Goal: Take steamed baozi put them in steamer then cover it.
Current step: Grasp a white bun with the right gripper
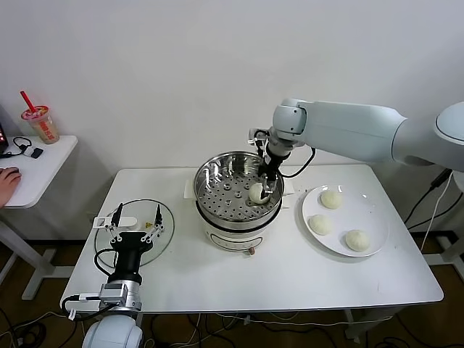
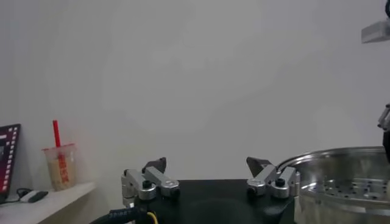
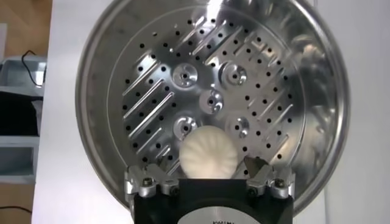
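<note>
The steamer (image 1: 217,170) stands mid-table, uncovered, its perforated tray (image 3: 152,91) showing. One baozi (image 1: 256,193) lies on the tray at its right side. My right gripper (image 1: 262,190) reaches down into the pot and is open, one finger on each side of that baozi (image 3: 208,154), with a small gap on both sides. Three more baozi (image 1: 331,199) (image 1: 320,225) (image 1: 357,240) sit on the white plate (image 1: 370,217) to the right. At the front left my left gripper (image 1: 135,215) is open above the glass lid (image 1: 163,232), holding nothing.
A side table (image 1: 43,163) at the left carries a drink cup with a red straw (image 1: 41,125) and small items. A person's hand (image 1: 7,177) rests at its edge. The steamer's rim (image 2: 341,176) shows beyond my left gripper (image 2: 208,164).
</note>
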You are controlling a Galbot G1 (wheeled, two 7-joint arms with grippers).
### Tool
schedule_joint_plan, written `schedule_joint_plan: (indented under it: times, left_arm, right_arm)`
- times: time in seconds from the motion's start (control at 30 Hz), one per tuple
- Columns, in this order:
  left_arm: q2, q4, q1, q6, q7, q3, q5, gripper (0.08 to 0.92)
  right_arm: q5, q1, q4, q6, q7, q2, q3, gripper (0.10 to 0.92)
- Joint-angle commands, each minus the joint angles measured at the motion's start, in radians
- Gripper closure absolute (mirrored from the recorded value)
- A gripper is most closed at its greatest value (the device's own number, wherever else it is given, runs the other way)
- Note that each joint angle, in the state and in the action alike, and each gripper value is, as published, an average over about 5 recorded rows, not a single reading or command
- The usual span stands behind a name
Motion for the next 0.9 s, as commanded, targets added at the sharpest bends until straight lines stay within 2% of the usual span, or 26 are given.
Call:
schedule_joint_plan:
  times: [0.03,0.77,0.9]
  left_arm:
    - [0.001,0.005,0.0,0.0,0.002,-0.001,0.0,0.177]
    - [0.0,0.015,-0.003,0.0,0.002,0.003,0.002,0.177]
    - [0.0,0.016,-0.004,0.001,0.002,0.004,0.002,0.177]
  right_arm:
    - [-0.044,-0.058,-0.043,0.002,-0.007,0.009,0.025,0.203]
    - [-0.077,-0.115,-0.108,0.011,-0.003,0.038,0.072,0.203]
    - [-0.077,-0.114,-0.11,0.012,-0.005,0.037,0.074,0.244]
